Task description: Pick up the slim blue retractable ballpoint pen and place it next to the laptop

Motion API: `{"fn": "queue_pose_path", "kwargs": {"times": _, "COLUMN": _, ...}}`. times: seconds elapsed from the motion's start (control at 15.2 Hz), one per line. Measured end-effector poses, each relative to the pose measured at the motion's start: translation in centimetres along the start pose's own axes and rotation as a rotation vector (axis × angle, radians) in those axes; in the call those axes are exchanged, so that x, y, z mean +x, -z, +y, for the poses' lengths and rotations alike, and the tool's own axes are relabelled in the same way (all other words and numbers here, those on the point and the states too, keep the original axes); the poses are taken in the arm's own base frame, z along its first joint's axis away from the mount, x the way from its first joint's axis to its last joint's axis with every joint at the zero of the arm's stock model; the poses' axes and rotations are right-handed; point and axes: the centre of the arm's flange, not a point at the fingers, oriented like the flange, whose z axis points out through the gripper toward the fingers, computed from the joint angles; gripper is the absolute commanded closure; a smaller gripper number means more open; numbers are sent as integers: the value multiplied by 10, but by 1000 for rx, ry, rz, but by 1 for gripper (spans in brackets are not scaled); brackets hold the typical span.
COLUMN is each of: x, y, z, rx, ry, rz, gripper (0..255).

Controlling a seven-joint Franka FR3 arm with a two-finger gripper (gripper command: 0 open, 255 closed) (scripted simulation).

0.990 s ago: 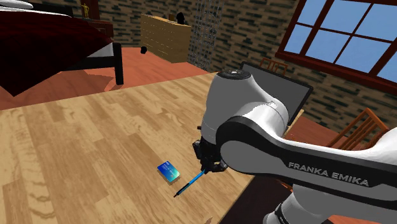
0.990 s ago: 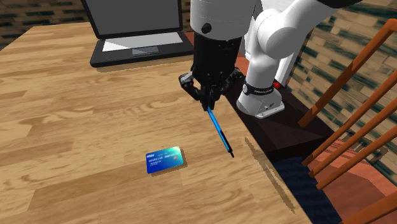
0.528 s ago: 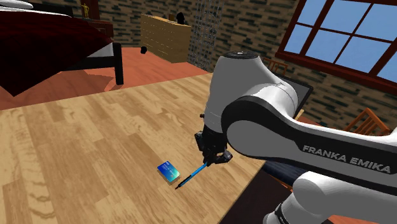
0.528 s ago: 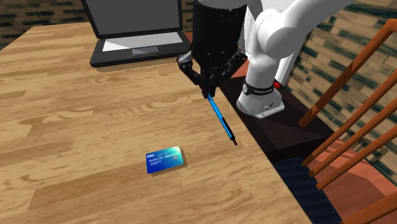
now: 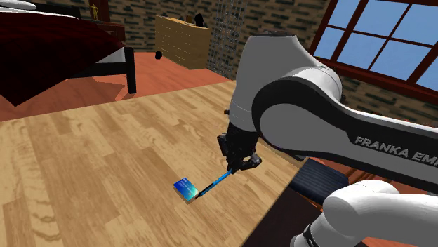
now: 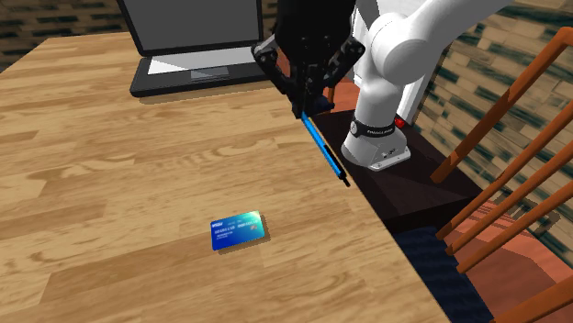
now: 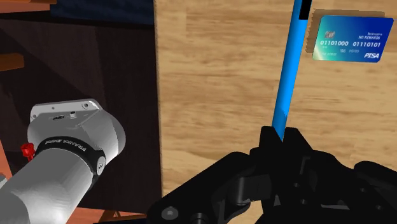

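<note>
Between the gripper's (image 6: 308,105) clenched fingers hangs the blue pen (image 6: 326,151), slanting down from them, seemingly off the table (image 6: 92,183). Pickup looks done; left is carrying it to the laptop (image 6: 197,73) nearby and setting it down.

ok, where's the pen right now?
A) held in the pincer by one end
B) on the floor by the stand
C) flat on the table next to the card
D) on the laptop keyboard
A: the pincer is shut on one end of the pen, which slants down from it, while the card lies apart from it on the table.
</note>
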Motion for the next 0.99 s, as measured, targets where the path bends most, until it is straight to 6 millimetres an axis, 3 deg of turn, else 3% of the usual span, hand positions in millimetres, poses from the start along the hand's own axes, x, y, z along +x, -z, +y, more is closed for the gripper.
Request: {"fn": "queue_pose_path", "kwargs": {"times": 0.99, "x": 7, "y": 80, "z": -3, "rx": 0, "ry": 0, "rz": 0, "gripper": 255}}
